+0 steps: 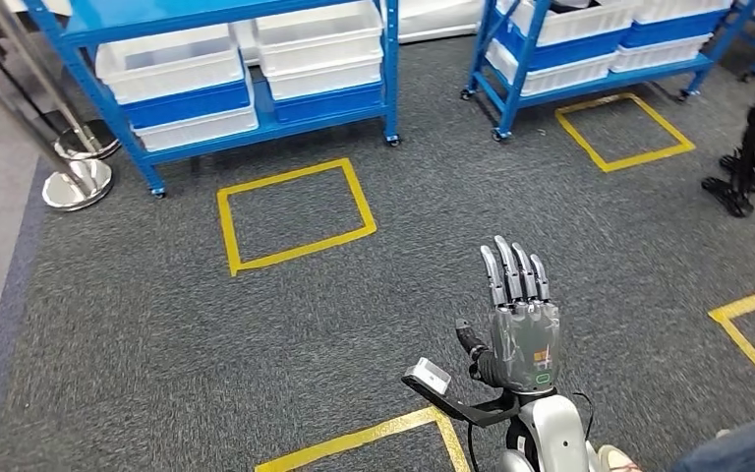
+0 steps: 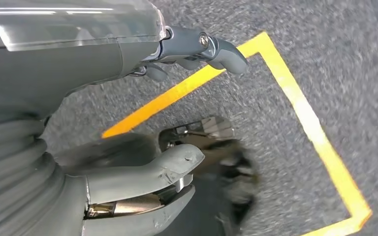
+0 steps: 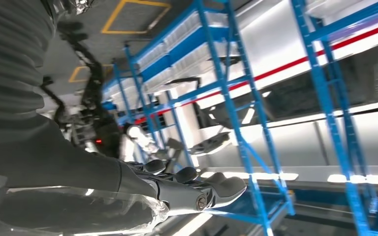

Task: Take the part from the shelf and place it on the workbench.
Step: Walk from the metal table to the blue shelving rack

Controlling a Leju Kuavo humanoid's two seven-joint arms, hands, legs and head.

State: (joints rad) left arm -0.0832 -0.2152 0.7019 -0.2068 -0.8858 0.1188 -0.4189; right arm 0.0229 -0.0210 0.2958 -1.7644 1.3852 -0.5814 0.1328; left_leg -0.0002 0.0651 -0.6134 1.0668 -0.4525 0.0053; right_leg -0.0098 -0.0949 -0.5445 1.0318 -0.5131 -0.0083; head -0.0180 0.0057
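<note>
Bins fill the blue shelf [image 1: 265, 108] ahead, white [image 1: 172, 64] and blue [image 1: 189, 102] ones stacked on its low levels, and the part must lie in 1 of them, though I cannot tell which, since no part is visible from the head view. A second blue shelf [image 1: 590, 59] stands further right, also loaded with bins. Between the robot and the shelves lies grey carpet floor [image 1: 157, 324] marked with yellow tape squares [image 1: 295, 214].

The right hand [image 1: 521, 320] is raised in front of the body, palm away, fingers [image 1: 511, 270] straight, close side by side and holding nothing. In the left wrist view the left hand [image 2: 128, 98] hangs over the floor, thumb and fingers apart with nothing between them.

How the part will handle is a guess at this range. Since it is kept in an open plastic bin, it is probably a rigid workshop piece, light enough for 1 hand, and possibly smooth enough to slip. A firm wrap around its middle or thickest section seems safest, with the thumb opposing the fingers. The bin walls may crowd the fingers, so reaching in from above near the bin's front edge looks the likeliest approach. The robot is well apart from the shelf, so the grasp is not yet begun.
</note>
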